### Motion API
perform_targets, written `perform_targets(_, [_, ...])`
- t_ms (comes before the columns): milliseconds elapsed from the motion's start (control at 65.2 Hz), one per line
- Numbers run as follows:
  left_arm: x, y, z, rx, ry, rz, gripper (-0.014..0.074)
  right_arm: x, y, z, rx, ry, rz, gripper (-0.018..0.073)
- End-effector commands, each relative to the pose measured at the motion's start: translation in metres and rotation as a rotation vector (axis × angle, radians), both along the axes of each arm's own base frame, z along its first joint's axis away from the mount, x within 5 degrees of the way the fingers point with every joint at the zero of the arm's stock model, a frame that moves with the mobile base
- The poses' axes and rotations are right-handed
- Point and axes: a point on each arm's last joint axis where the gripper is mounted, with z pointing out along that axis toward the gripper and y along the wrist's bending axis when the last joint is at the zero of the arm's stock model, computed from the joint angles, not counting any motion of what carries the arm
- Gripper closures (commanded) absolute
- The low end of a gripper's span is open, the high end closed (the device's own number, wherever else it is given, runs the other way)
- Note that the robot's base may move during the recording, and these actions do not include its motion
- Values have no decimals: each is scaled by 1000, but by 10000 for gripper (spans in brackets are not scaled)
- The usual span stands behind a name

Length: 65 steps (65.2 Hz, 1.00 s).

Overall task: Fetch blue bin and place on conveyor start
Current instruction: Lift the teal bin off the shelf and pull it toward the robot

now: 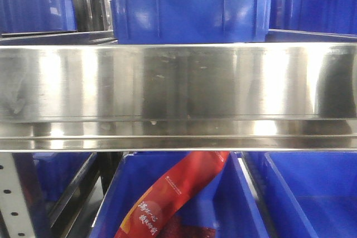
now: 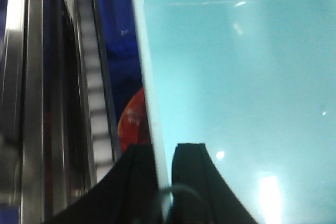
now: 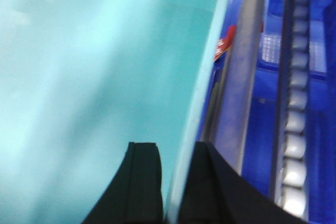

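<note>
The left end effector [image 2: 164,156] clamps the thin rim of the blue bin [image 2: 241,108], one finger inside, one outside. The right end effector [image 3: 176,153] grips the bin's other side likewise, close beside the steel shelf rail [image 1: 178,82].

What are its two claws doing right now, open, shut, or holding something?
Left gripper: closed, clamping the thin side wall of the blue bin.
Right gripper: closed, clamping another wall of the same blue bin.
</note>
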Motion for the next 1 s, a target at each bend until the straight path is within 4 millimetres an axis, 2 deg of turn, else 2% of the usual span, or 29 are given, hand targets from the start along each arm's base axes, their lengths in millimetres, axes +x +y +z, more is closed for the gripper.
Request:
perform_targets(0, [-14, 13, -4, 69, -15, 15, 707, -14, -1, -1, -51, -7, 21, 712])
perform_targets(123, [-24, 18, -16, 85, 20, 13, 707, -17, 3, -10, -51, 18, 38, 712])
perform_targets(338, [-26, 19, -17, 86, 24, 13, 707, -14, 3, -19, -51, 34, 37, 712])
perform_targets(982, [-26, 19, -17, 91, 21, 15, 707, -11, 4, -17, -43, -3, 32, 712])
